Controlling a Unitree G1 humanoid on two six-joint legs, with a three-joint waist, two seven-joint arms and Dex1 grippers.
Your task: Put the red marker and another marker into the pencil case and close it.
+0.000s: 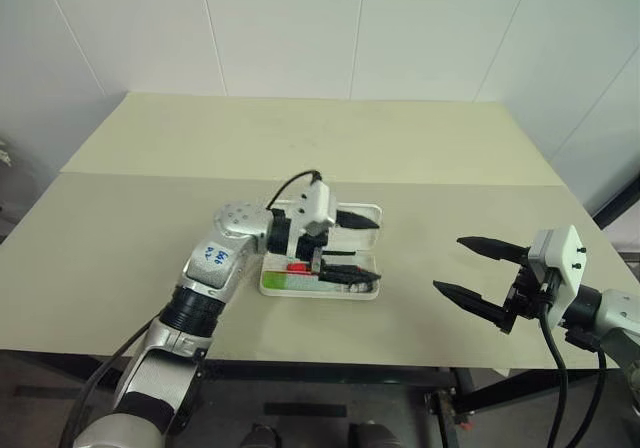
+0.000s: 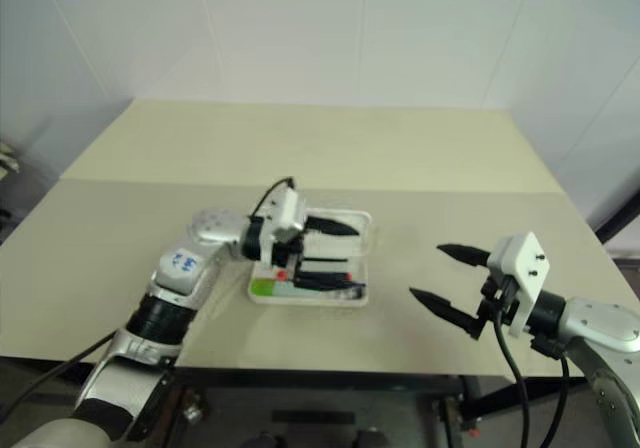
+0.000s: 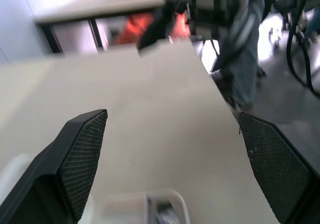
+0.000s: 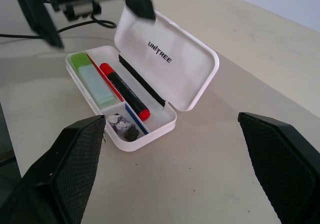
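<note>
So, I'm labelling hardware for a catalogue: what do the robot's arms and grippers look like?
Silver-grey arms with black ribbed sections and black cables. The left gripper and right gripper each have a white housing and two black tapered fingers with textured pads. Blue handwriting marks the left forearm.

The pencil case (image 4: 150, 79) is set near the front of the tabletop (image 1: 330, 143), lid open and tilted back. The red marker (image 4: 124, 90) and another marker (image 4: 91, 78) are laid side by side inside it, with a small end compartment beside them. The left gripper (image 1: 350, 244) is positioned over the case; the right gripper (image 1: 480, 268) is held well apart to the right.
</note>
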